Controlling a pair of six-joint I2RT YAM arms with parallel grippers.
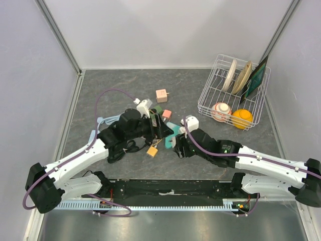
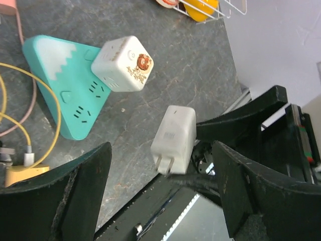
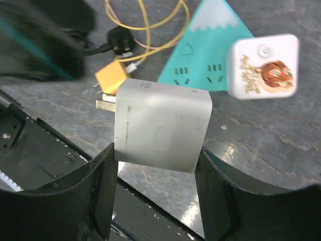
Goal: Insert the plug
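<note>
The plug (image 3: 161, 125) is a white block charger with two flat metal prongs. My right gripper (image 3: 156, 163) is shut on it, holding it well above the table. The left wrist view shows the same plug (image 2: 174, 138) from the side, prongs pointing toward the near table edge. A teal mountain-shaped power strip (image 3: 200, 55) (image 2: 55, 85) lies flat beyond it, with free sockets facing up. A white cube adapter (image 3: 263, 65) (image 2: 123, 63) sits on the strip. My left gripper (image 2: 160, 196) is open beside the plug, with nothing between its fingers.
An orange plug (image 1: 152, 151) on a yellow cable lies left of the strip. Pink (image 1: 161, 95) and salmon (image 1: 167, 114) cubes and a white adapter (image 1: 144, 106) lie behind. A wire dish rack (image 1: 210, 95) with plates stands at the back right.
</note>
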